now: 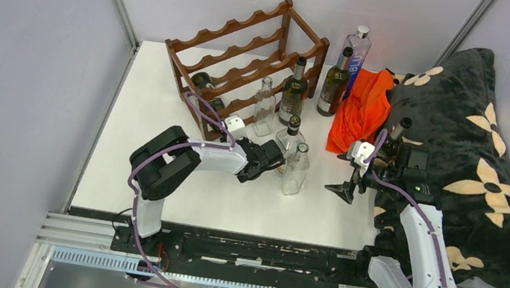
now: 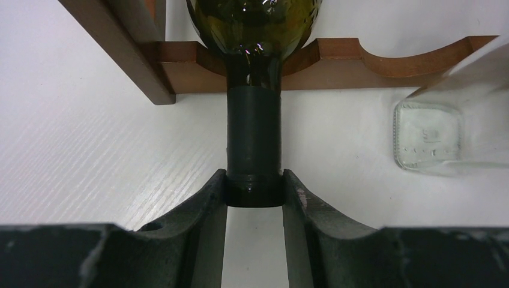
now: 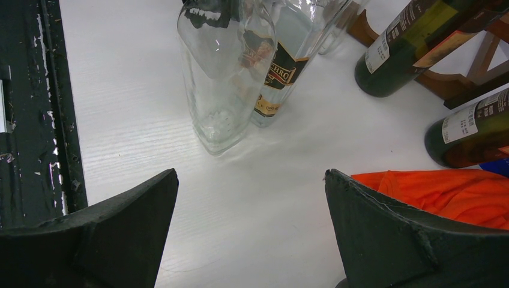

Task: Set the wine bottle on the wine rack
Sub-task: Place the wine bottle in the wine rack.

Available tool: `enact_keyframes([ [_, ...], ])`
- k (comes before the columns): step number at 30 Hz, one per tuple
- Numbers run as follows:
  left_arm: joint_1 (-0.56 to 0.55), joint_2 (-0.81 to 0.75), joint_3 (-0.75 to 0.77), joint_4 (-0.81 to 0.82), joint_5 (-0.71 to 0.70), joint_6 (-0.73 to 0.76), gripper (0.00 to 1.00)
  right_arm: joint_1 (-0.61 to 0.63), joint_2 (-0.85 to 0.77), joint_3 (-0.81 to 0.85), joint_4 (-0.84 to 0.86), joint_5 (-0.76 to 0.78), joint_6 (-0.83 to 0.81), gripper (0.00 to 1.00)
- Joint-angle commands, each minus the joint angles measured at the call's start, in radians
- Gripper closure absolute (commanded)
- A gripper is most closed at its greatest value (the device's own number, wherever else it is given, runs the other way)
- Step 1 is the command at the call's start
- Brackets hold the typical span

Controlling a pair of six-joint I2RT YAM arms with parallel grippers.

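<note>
Top external view: toward the left of the white surface (image 1: 156,183) stands the wine rack (image 1: 241,33). A dark green wine bottle (image 2: 253,129) lies in its bottom tier, neck cradled in a scallop of the front rail and poking out toward me. My left end effector (image 2: 253,187) is clamped on the mouth end of that neck. Just to the right stand three clear glass bottles (image 1: 294,168) that look empty. Behind them are two upright dark labelled bottles (image 1: 334,87) and a tall blue-labelled bottle (image 1: 355,53). An orange cloth (image 1: 362,110) lies beside those. My right end effector (image 3: 251,174) hovers over bare surface, fingers wide apart and gripping nothing, next to a black flowered blanket (image 1: 470,144).
</note>
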Motion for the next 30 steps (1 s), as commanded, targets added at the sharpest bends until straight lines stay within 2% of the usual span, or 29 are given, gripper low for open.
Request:
enact_keyframes([
  [1, 0.003, 0.025, 0.008, -0.054, 0.0, -0.08, 0.81, -0.005, -0.009, 0.036, -0.007, -0.032, -0.023, 0.02],
  [8, 0.016, 0.002, 0.001, -0.054, -0.022, -0.07, 0.81, -0.005, -0.009, 0.036, -0.008, -0.034, -0.025, 0.02],
  [16, 0.046, -0.039, -0.014, 0.006, -0.024, 0.01, 0.8, -0.005, -0.011, 0.034, -0.015, -0.033, -0.031, 0.02],
  [30, 0.081, -0.093, -0.006, 0.018, -0.027, 0.068, 0.72, -0.005, -0.012, 0.031, -0.014, -0.033, -0.033, 0.02],
])
